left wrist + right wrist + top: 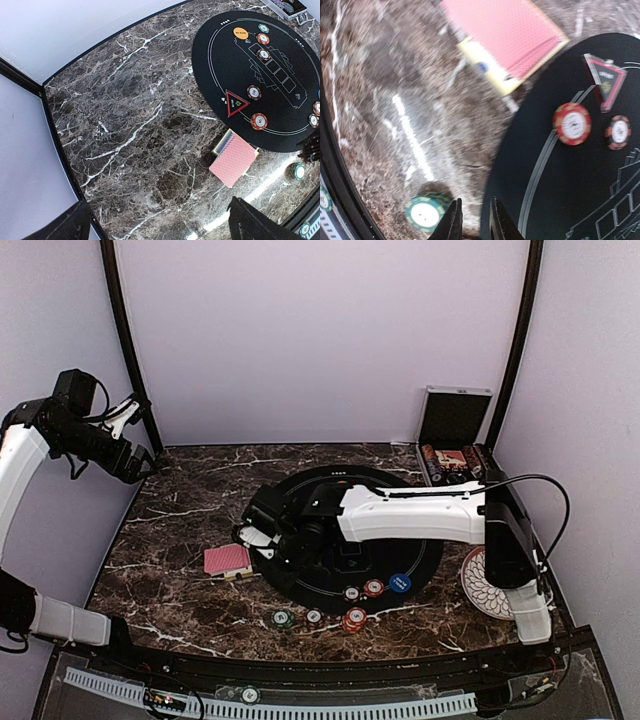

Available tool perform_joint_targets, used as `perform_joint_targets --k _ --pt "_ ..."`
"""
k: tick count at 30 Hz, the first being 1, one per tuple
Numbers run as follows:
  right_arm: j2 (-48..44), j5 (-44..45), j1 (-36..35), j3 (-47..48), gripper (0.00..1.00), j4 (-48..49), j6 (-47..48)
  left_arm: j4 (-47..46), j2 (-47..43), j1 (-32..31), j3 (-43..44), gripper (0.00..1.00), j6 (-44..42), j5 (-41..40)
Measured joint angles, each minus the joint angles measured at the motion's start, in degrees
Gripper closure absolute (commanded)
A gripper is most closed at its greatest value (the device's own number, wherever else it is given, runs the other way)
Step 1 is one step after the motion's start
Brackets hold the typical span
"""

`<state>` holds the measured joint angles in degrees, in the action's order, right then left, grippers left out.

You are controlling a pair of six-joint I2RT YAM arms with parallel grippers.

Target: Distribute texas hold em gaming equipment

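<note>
- Cards [227,559]: a red-backed stack flat on the table [130,125], just off the left edge of the mat [205,65]
- Marker [235,102]: a triangle on the mat, near the cards
- Red chips [259,121]: several scattered over the mat, with more along its near rim
- Green chip [425,214]: on the table, just beside the right gripper's fingers
- Orange button [240,33]: on the mat's far side
- Blue button [400,583]: near the mat's front edge
- Right gripper [473,202]: low over the mat's left edge, fingers drawn close with a thin gap; I cannot tell if anything is pinched
- Left gripper [159,210]: raised at the left, spread wide, holding nothing
- Case [455,455]: lid up at the far right corner
- Plate [480,585]: right of the mat
</note>
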<state>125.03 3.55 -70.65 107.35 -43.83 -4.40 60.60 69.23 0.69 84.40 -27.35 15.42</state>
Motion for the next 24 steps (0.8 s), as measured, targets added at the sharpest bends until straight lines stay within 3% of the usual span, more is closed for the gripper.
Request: perform_joint_targets --k 11,18,24 --pt "0.5 -0.5 1.8 0.3 0.29 0.5 -0.6 0.0 -0.4 0.0 0.0 0.01 -0.1 0.0" --pt "-1.2 -2.4 -1.7 -8.5 0.25 1.7 1.1 0.0 -0.6 0.0 0.0 0.01 -0.1 0.2" --pt "-1.2 -2.7 -4.2 -9.7 0.24 1.4 2.0 0.0 -0.6 0.0 0.0 0.01 -0.1 0.2"
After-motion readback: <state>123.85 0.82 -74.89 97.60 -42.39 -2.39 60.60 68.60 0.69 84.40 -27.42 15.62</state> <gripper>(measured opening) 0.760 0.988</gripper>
